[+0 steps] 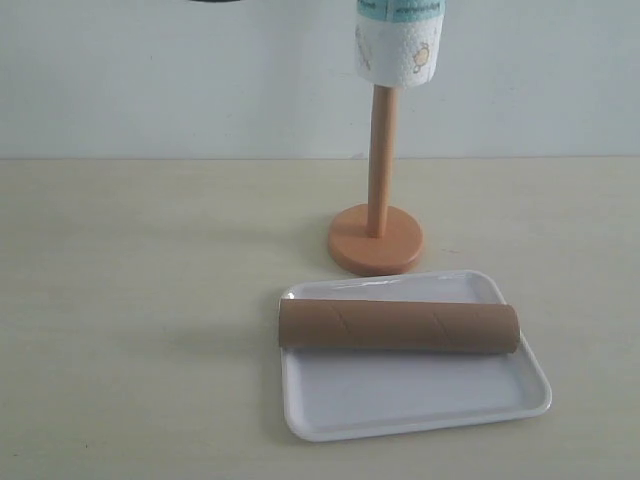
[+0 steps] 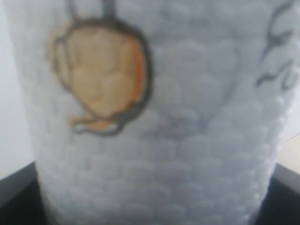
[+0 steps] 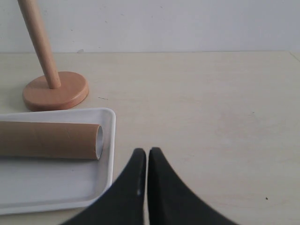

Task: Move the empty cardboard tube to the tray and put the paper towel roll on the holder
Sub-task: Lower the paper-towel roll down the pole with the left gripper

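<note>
The paper towel roll (image 1: 400, 45) hangs upright at the top of the holder (image 1: 380, 165), and the pole's tip is hidden behind or inside the roll's lower end. The roll (image 2: 187, 93) fills the left wrist view between the dark fingers (image 2: 16, 199) of my left gripper (image 2: 152, 206), which is shut on it. The empty cardboard tube (image 1: 398, 327) lies on its side across the tray (image 1: 330, 405). My right gripper (image 3: 147, 152) is shut and empty, just off the tray's corner (image 3: 108, 140) near the tube's open end (image 3: 97, 141).
The holder's round base (image 1: 375, 240) stands just behind the tray on the pale tabletop (image 1: 130, 280). A plain wall (image 1: 180, 80) closes the back. Only a dark sliver of my left arm shows at the top edge of the exterior view.
</note>
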You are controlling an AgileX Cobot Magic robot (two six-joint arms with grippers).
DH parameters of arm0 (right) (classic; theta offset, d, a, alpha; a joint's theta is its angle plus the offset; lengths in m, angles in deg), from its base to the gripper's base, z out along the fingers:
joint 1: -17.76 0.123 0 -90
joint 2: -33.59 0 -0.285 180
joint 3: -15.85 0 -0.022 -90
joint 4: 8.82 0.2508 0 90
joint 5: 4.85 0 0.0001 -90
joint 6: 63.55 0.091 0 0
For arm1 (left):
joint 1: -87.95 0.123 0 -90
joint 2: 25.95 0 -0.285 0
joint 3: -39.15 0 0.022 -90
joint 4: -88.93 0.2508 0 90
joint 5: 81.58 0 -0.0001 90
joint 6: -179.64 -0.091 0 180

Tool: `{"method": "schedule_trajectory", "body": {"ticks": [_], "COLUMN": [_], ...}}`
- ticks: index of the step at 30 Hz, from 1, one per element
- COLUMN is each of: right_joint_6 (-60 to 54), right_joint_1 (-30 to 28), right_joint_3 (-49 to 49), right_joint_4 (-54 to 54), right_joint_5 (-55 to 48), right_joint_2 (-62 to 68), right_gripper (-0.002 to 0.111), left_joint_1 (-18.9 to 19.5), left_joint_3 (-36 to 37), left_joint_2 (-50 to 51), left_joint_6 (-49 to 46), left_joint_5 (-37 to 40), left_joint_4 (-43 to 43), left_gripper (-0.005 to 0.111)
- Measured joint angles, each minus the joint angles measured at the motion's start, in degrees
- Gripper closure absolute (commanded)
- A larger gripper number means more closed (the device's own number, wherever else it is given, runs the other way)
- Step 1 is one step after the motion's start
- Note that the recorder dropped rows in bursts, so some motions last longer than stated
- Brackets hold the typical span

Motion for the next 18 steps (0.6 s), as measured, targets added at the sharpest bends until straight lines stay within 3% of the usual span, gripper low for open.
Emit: {"method": "schedule_trajectory", "body": {"ticks": [18], "right_joint_6": [0.0], "right_joint_1": [0.0], "right_joint_3": [0.0], "right_joint_4": [0.0], "right_joint_5": [0.0], "right_joint_2": [0.0], "right_gripper": [0.107], "left_joint_1": [0.7], "left_joint_3": [4.9], "left_joint_2": [0.0], "left_joint_6": [2.4], "left_joint_5": [-2.4], "left_joint_4": [0.9], "left_gripper": [0.103]}}
